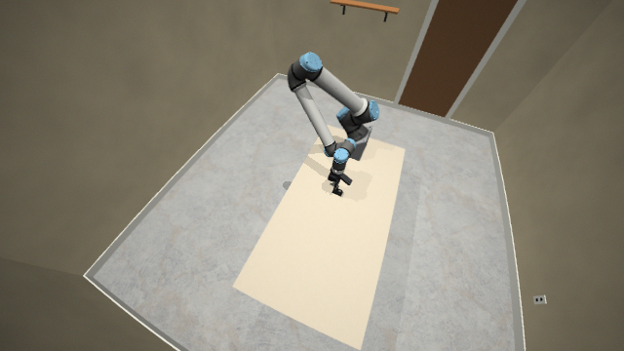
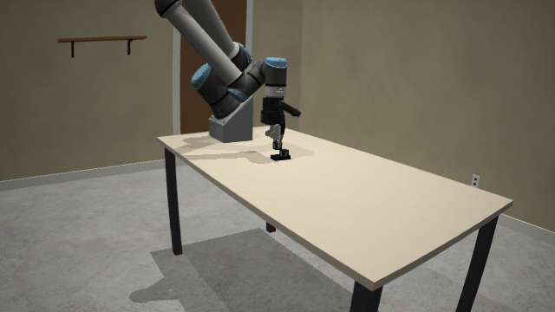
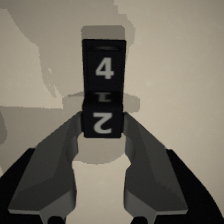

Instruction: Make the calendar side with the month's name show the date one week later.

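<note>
a black cube marked 2, digit inverted, is being grasped by the gripper at wrist-frame centre; a cube marked 4 is being held by the tray, exterior-frame centre.

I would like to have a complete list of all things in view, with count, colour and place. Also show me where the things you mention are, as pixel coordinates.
cube marked 4 (image 2: 284, 152) (image 3: 104, 68): one, black, in the tray
cube marked 2 (image 2: 277, 146) (image 3: 102, 124): one, black, between the fingertips
tray (image 2: 276, 159): one, black, on the table
table (image 1: 317, 253) (image 2: 347, 195) (image 3: 180, 65): one, pale top, dark legs, on the floor
floor (image 1: 195, 210) (image 2: 87, 217): one, grey
walls (image 1: 122, 97) (image 2: 412, 65): several, brownish, around
ledge (image 1: 365, 6) (image 2: 101, 39): one, brown, on wall
door (image 1: 458, 54) (image 2: 188, 87): one, brown, behind arm
outlet (image 1: 539, 299) (image 2: 475, 180): one, whitish, on wall
arm (image 1: 314, 116) (image 2: 204, 45): one, grey and blue, above table
gripper (image 1: 336, 186) (image 2: 277, 144) (image 3: 103, 113): one, black and grey, on arm
</note>
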You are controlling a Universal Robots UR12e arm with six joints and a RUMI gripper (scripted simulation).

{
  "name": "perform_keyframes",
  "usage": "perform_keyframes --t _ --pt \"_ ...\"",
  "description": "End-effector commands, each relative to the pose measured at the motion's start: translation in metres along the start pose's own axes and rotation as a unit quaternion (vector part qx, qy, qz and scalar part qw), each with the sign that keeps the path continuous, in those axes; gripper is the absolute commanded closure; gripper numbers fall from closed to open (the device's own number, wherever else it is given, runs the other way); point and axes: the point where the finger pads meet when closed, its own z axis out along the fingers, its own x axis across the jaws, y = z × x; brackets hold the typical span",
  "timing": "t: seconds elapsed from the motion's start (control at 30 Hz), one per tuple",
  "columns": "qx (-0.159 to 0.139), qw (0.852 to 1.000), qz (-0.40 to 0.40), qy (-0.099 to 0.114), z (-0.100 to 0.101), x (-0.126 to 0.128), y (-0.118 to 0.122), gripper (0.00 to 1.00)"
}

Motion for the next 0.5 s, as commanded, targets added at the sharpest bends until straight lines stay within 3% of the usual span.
perform_keyframes --t 0.0,0.47 --pt "0.000 1.000 0.000 -0.001 0.0007 -0.0014 -0.0006 0.89" --pt "0.000 1.000 -0.001 -0.002 0.0055 -0.0024 -0.0006 0.89"
